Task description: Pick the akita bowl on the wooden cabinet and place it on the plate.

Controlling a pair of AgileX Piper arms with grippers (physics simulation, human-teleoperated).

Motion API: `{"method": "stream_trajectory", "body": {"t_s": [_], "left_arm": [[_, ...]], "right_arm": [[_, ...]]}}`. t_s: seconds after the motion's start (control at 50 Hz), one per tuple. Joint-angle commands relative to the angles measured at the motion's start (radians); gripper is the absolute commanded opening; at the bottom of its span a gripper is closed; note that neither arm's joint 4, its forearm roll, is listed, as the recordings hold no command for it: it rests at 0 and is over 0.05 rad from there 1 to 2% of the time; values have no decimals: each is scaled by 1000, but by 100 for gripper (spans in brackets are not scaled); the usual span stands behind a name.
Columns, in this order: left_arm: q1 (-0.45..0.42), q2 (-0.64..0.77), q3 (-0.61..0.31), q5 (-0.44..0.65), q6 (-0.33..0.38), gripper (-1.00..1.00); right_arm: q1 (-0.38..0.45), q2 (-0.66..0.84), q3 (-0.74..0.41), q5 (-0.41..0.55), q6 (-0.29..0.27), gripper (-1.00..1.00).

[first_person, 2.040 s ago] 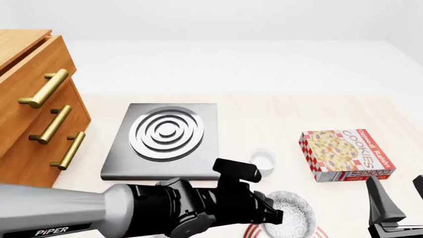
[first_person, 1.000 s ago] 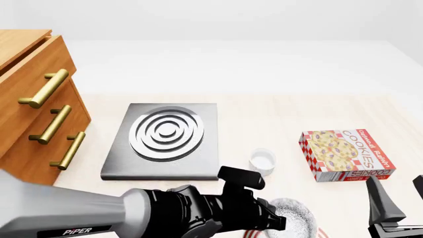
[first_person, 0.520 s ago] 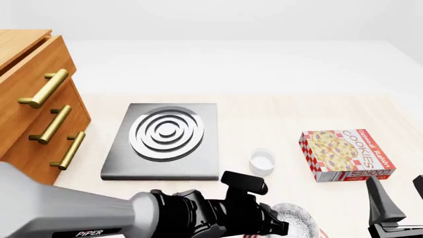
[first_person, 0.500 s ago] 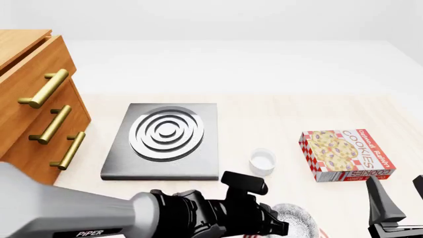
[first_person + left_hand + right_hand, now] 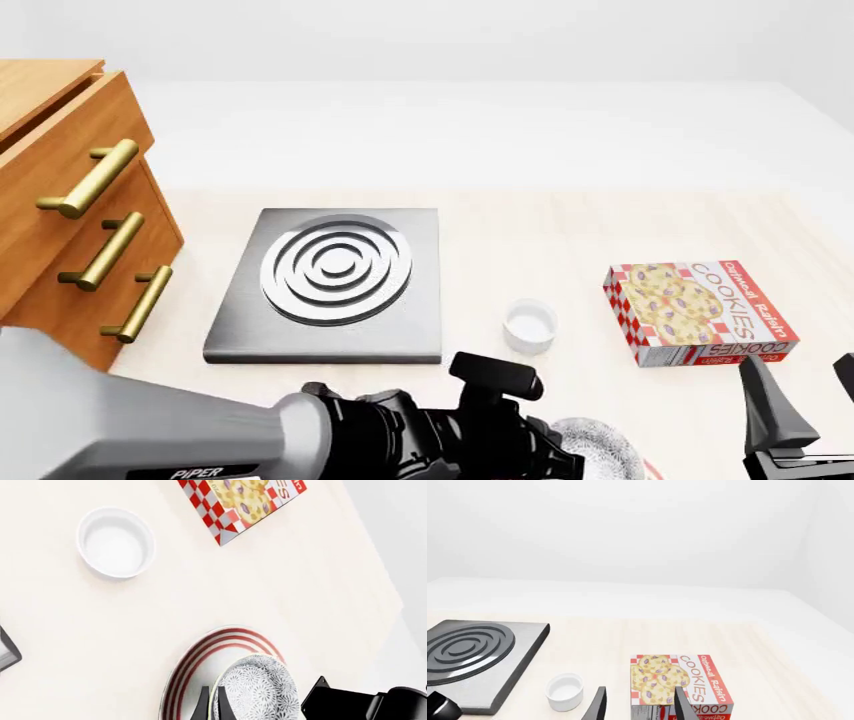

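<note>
Pale tabletop; left pincer [image 5: 210,707] pinches speckled akita bowl [image 5: 257,690] above ringed plate [image 5: 193,667]; right pincer [image 5: 639,705] spread.

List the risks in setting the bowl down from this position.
1. The akita bowl sits toward one side of the plate, not centred, so on release it may end up off-centre or on the rim.
2. The left gripper pinches only the bowl's rim between thin fingers; the bowl could tilt or slip.
</note>
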State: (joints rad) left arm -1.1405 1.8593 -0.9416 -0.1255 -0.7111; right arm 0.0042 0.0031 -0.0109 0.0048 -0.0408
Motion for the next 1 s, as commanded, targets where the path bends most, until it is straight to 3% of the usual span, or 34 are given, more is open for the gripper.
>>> {"method": "stream_trajectory", "body": {"t_s": [0.02, 0.96, 0.98, 1.0], "left_arm": [[-3, 5, -4, -8, -3, -100], [-8, 16, 0, -32, -4, -100], [-5, 15, -1, -30, 0, 100], [-4, 14, -3, -30, 4, 100]], "right_arm": [[0, 0, 0, 0, 0, 100], [0, 0, 0, 0, 0, 100], [0, 0, 0, 0, 0, 100], [0, 0, 0, 0, 0, 100]]}}
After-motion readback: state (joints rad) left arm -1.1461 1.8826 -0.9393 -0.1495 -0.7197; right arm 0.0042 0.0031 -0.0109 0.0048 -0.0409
